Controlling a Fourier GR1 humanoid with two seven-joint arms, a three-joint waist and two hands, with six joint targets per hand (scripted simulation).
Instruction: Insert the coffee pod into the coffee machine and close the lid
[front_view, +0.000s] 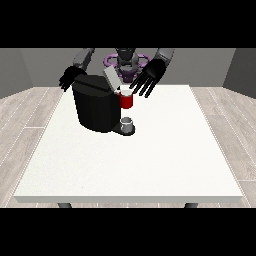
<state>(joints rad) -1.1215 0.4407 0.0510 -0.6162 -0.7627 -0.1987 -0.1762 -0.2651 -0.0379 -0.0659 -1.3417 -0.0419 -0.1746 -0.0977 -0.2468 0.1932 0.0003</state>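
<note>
A black coffee machine (95, 107) stands on the white table (150, 160) at the back left. Its grey lid (111, 78) is tilted up and open. The machine's red pod holder (126, 100) sticks out to the right, with a white top showing in it. A small grey cup (128, 123) sits on the machine's base below the holder. The hand at the view's right (148, 77) hovers just above and right of the red holder, fingers spread and pointing down. The hand at the view's left (69, 78) hangs behind the machine's top left corner, fingers relaxed.
The robot's torso (126, 60) rises behind the table's far edge. Wooden floor surrounds the table. The table's front and right parts lie bare and white.
</note>
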